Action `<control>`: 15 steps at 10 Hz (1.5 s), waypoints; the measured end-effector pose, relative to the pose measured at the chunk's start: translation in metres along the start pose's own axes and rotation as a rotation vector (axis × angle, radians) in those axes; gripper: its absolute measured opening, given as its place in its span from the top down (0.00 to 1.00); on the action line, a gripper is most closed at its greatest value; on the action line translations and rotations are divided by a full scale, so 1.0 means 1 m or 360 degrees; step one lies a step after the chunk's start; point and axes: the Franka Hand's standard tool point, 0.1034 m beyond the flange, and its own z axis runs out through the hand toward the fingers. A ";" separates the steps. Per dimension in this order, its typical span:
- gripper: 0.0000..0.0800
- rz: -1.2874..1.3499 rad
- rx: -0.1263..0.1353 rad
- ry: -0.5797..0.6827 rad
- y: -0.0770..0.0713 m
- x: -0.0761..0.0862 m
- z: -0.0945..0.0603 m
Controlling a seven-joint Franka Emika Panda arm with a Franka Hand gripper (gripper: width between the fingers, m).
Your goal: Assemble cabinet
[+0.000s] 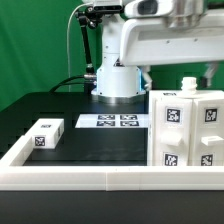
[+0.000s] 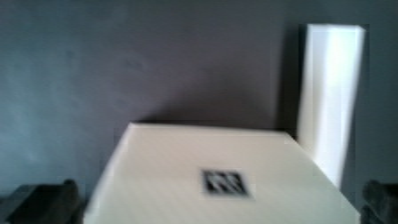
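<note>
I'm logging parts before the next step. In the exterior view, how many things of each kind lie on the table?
Large cabinet body: 1
Small tagged block: 1
Marker board: 1
White rail frame: 1
Total: 4

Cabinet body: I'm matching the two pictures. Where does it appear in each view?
Exterior view: the cabinet body stands at the exterior view's right, by the near table rim.
Wrist view: probably the cabinet body too, large and white, nearest the camera.
Shared landmark: black-and-white marker tags on its faces.
</note>
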 end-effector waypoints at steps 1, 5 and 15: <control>0.00 -0.0005 -0.0017 0.0015 0.018 -0.017 0.009; 0.00 -0.0031 -0.0094 0.0026 0.114 -0.062 0.031; 0.00 -0.0056 -0.0103 -0.0033 0.147 -0.085 0.043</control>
